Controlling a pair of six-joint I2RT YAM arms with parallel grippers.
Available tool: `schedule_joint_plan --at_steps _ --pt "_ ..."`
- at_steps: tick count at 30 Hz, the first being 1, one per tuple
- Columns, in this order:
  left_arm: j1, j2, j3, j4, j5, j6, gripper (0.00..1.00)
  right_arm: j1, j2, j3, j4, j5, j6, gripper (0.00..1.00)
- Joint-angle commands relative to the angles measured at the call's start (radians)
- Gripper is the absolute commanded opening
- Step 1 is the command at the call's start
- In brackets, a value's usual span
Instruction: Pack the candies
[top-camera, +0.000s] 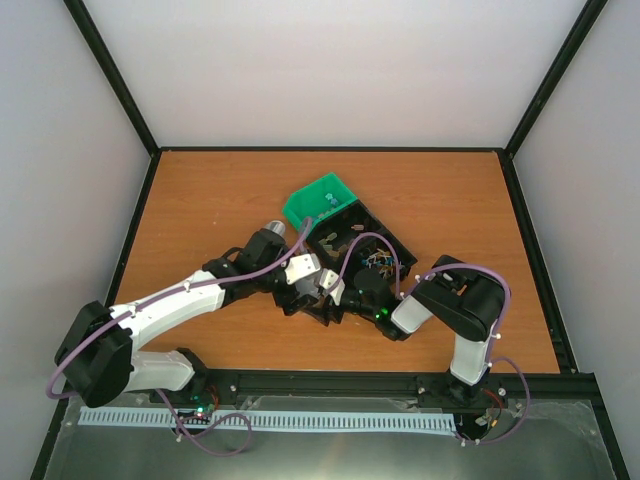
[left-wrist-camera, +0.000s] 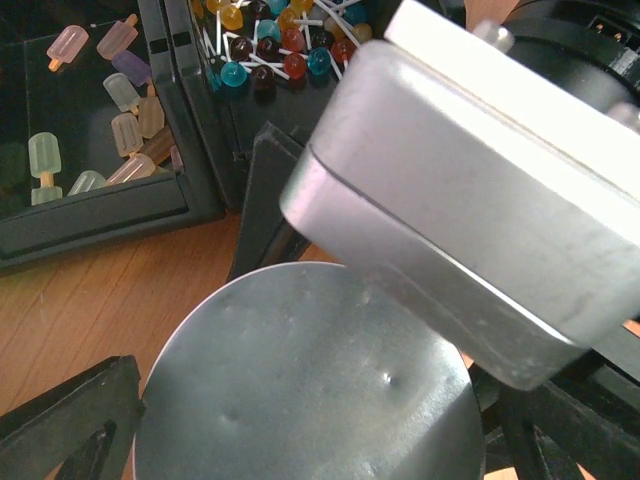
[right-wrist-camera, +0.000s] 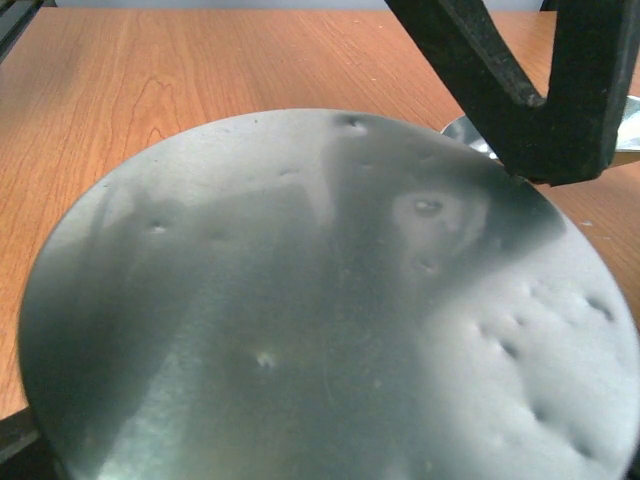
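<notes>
Dented round tin (right-wrist-camera: 330, 300) fills the right wrist view and hides the right gripper (top-camera: 373, 302); its grip cannot be told. Same tin (left-wrist-camera: 300, 390) lies by the left gripper's (left-wrist-camera: 320, 415) wide-spread fingers, contact unclear. One silver block (left-wrist-camera: 470, 190) masks the black tray (left-wrist-camera: 100, 215). Tray holds about ten popsicle sweets (left-wrist-camera: 120, 110), plus lollipops (left-wrist-camera: 270, 45). Candies (top-camera: 330, 204): few specks in one green bin (top-camera: 303, 207) at tray's far end.

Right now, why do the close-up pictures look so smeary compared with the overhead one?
Right wrist view: a metal disc fills the frame, soft-focused, with a dark reflection across it. Left wrist view: the silver block up close is blurred, while the lollipops behind stay crisp. Top view: even light, everything in focus.
</notes>
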Motion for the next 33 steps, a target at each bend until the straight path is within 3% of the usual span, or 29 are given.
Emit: schedule_joint_plan --at_steps 1,12,27,33 --pt "0.004 0.013 -0.017 -0.047 -0.006 0.008 1.00 0.012 0.006 -0.015 0.028 0.006 -0.035 0.73" --pt "0.011 0.008 -0.017 -0.023 -0.023 0.012 1.00 0.012 0.009 -0.015 0.029 0.002 -0.034 0.73" --pt "0.012 -0.028 -0.002 0.007 0.055 0.027 1.00 0.012 0.014 -0.008 0.028 -0.001 -0.032 0.73" --pt "0.012 -0.006 -0.021 -0.051 0.066 0.097 0.89 0.012 0.014 -0.009 0.028 -0.004 -0.037 0.73"
